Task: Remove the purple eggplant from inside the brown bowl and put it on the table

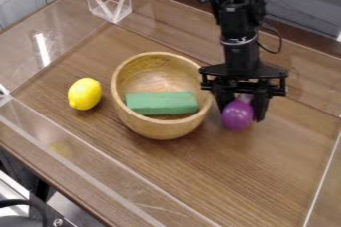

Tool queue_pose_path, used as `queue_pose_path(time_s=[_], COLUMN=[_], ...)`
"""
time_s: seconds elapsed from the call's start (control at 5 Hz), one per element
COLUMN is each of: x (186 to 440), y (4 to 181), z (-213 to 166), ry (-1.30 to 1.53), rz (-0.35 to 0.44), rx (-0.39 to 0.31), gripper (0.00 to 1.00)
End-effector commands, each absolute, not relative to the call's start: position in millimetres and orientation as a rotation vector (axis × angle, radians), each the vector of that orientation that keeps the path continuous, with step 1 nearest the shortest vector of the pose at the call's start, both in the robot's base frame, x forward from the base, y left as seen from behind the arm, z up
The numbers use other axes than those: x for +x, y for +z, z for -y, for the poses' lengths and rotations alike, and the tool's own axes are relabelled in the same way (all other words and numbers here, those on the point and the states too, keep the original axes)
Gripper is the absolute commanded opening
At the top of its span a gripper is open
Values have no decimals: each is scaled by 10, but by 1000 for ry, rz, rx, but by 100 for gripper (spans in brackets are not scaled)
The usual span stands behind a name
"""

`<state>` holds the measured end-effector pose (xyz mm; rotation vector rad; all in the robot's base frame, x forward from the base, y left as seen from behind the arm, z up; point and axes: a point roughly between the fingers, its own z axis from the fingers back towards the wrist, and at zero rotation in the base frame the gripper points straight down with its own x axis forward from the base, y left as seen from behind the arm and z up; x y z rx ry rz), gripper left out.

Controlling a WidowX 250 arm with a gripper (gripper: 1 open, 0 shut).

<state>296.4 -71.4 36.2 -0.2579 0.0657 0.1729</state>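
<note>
Gripper: the black gripper [241,94], pointing down, has its fingers apart, one to each side of the purple eggplant [238,114], and pinches it between them.
Gripper opening: partly spread, by about the eggplant's width.
Eggplant: outside the brown bowl [122,84], just beside its rim, rounded end toward the camera; whether its underside touches the bench [200,176] cannot be told.
Bowl: upright on the bench, beside the gripper.
Bowl contents: a green block [163,104], leaning inside against the wall.
Lemon: a yellow lemon [86,94] on the bench, across the bowl from the eggplant.
</note>
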Motion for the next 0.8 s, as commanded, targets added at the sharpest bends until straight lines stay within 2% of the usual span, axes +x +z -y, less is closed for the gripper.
queue_pose_path(time_s=[0.0,0.6], x=[2977,2901], y=[398,367], z=[714,655], ry=[165,143], rz=[-47,-58], rx=[-256,-241], gripper=[0,0])
